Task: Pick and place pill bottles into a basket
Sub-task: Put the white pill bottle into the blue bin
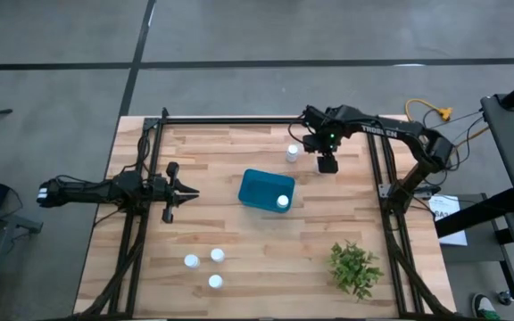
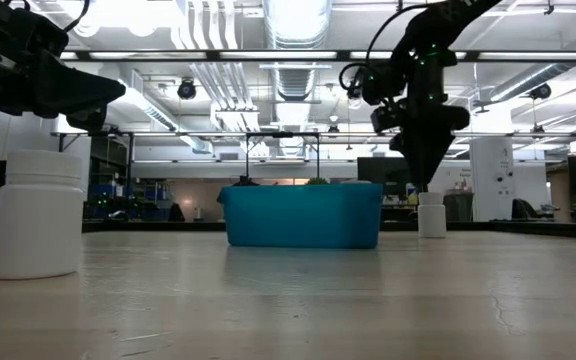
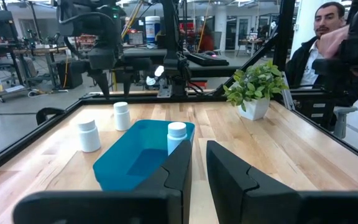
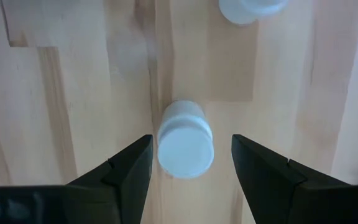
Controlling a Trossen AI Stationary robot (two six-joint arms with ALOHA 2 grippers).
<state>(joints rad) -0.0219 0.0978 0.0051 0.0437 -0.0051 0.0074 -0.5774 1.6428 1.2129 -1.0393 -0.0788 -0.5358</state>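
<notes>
On the table [image 1: 266, 245], beside the basket [image 1: 259, 187], the open right gripper [image 4: 191, 163] straddles an upright pill bottle [image 4: 185, 142], apparently light, rigid and smooth-walled: grip it across the body just below the cap.

Both arms are built of dark, near-black segments joined by rounded housings. The right arm [image 1: 391, 134] carries white lettering along its long link, and a small green light glows near its wrist. Thin black cables run along the left arm [image 1: 105, 190], whose far end shows a pale cap. The left gripper [image 3: 194, 177] has two broad, matte black fingers with angular, stepped inner faces. The right gripper [image 4: 191, 171] has two dark wedge-shaped fingers tapering to blunt tips, and faint pale markings show on the body behind them.
</notes>
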